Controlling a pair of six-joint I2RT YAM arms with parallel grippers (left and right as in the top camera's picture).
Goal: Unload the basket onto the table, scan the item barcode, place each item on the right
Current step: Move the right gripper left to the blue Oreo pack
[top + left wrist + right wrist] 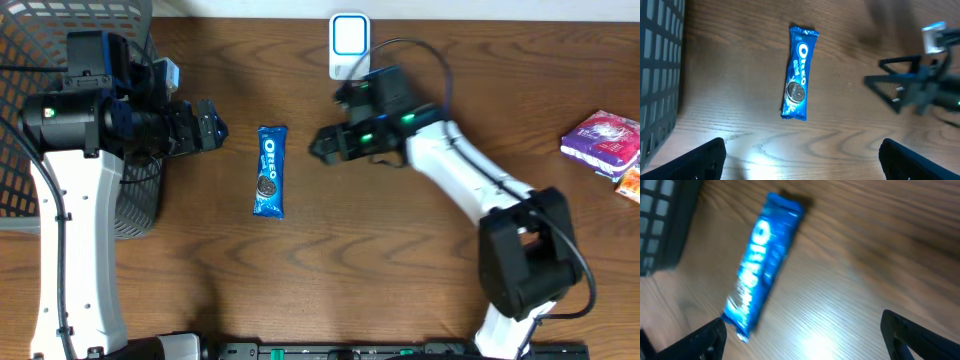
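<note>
Now we see the Oreo packet (270, 171) lying flat on the wooden bench (400, 280), logo side up, its long axis running from far to near; it sits between the two arms, touched by neither; no barcode shows on the face we can see

On the left, the left fingers (212, 126) point toward the packet from just beside the grey mesh basket (60, 40); from the left wrist view these fingers (702, 160) stand spread wide at the lower corners with nothing between them, and the packet (799, 73) lies on bare wood beyond them

On the right, the right fingers (325, 141) point leftward at the packet and stop just short of it; the left wrist view shows them (887, 92) parted in a wide fork; the right wrist view, blurred, has its fingers (702, 342) far apart and empty, with the packet (762, 265) lying slantwise ahead

At the far edge stands a white and blue scanner (349, 45), just behind the right arm; well apart at the right edge lie a purple packet (602, 138) and an orange one (630, 185)
</note>
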